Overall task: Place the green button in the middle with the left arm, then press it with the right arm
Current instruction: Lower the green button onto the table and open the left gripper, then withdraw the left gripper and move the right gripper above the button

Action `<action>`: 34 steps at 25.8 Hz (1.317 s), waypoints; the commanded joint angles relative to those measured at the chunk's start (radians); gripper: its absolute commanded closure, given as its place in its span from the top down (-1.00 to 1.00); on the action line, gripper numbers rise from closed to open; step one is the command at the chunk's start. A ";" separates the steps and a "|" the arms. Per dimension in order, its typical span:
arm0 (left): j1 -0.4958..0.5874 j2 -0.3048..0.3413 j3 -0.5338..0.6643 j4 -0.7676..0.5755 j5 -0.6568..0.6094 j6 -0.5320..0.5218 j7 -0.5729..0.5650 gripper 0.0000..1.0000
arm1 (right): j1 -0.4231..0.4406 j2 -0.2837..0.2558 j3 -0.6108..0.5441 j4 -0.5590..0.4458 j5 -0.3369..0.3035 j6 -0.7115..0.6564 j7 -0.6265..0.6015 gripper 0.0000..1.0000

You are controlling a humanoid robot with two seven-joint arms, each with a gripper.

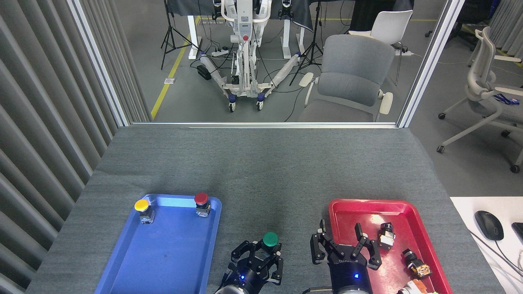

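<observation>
Green button [270,239] over bare gray desk [253,175] between blue tray [122,261] and red tray [429,261], gripped by left end effector [258,261]. Set it down flat and upright before letting go. Right end effector [345,253] fingers spread, empty, low over red tray's left rim

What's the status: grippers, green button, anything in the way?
Left gripper shut on green button, over gray table between trays. Right gripper open, empty, at red tray edge. Middle clear.
</observation>
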 commanded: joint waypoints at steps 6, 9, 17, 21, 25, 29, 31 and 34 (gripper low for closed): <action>0.000 0.000 -0.037 0.017 0.136 -0.004 0.035 0.53 | 0.001 -0.002 0.008 0.001 0.000 -0.002 0.001 0.80; 0.000 0.000 -0.037 0.020 0.136 0.002 0.035 0.92 | 0.001 -0.002 0.007 0.001 0.000 -0.002 0.002 0.80; 0.035 0.006 -0.034 -0.010 0.133 -0.010 0.029 0.98 | 0.007 -0.002 0.008 -0.001 0.000 0.000 0.002 0.78; 0.078 0.052 -0.034 -0.122 0.130 -0.013 0.023 0.98 | 0.007 -0.002 0.010 -0.001 0.000 0.000 0.001 0.72; 0.149 0.136 -0.031 -0.250 0.132 -0.011 0.022 0.98 | 0.009 -0.002 0.011 -0.001 0.000 -0.002 0.001 0.53; 0.192 0.159 -0.022 -0.340 0.136 -0.011 0.012 0.98 | 0.007 -0.002 0.011 -0.001 -0.002 -0.003 -0.001 0.43; 0.219 0.198 -0.006 -0.402 0.144 -0.011 0.008 0.98 | 0.007 -0.002 0.014 -0.001 -0.002 -0.006 -0.001 0.40; 0.299 0.256 0.053 -0.510 0.147 -0.011 0.005 0.98 | 0.007 -0.002 0.048 -0.001 -0.002 -0.009 -0.001 0.25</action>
